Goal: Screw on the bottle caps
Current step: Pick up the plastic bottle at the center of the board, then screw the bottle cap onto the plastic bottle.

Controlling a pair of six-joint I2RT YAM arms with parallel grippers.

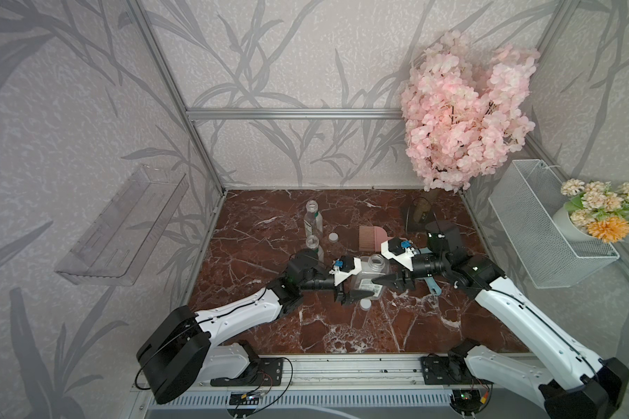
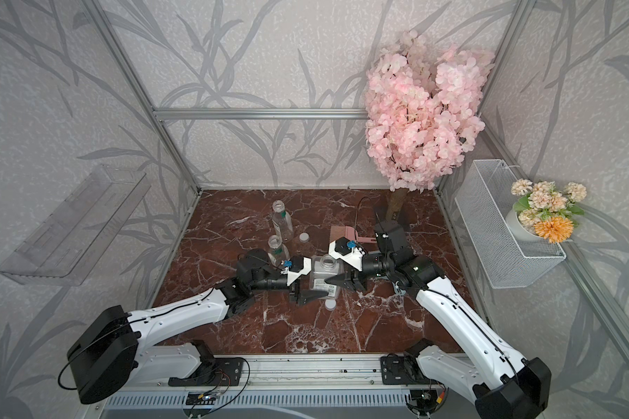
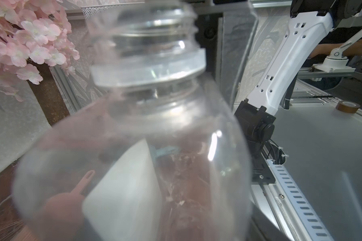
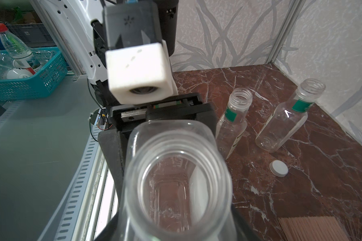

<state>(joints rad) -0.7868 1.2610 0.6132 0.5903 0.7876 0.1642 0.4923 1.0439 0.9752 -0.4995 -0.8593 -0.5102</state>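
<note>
The square bottle (image 1: pixel 372 272) is at the centre of the frame in both top views, over the red marble desk (image 1: pixel 269 326), its mouth open and uncapped. It sits between the 2 hands.

The right hand (image 1: pixel 385 281) reaches in from the right of the frame and pinches the square bottle. In the right wrist view its dark fingers (image 4: pixel 238 221) sit on either side, below the bottle's open mouth.

The left hand (image 1: pixel 351 295) comes in from the left, at the bottle's lower edge. 1 black finger (image 4: pixel 113 158) lies against the bottle's wall and the other is hidden. I cannot tell whether this hand is pinching the bottle or only spread around it.

The lower cap (image 1: pixel 365 304) lies flat on the desk just below the square bottle, beside the left hand. The upper cap (image 1: pixel 333 237) lies just right of the 2 round bottles. The upper round bottle (image 1: pixel 313 217) and the lower round bottle (image 1: pixel 312 242) both stand open above the left arm. A pink brush (image 1: pixel 372 237) lies above the square bottle.
</note>
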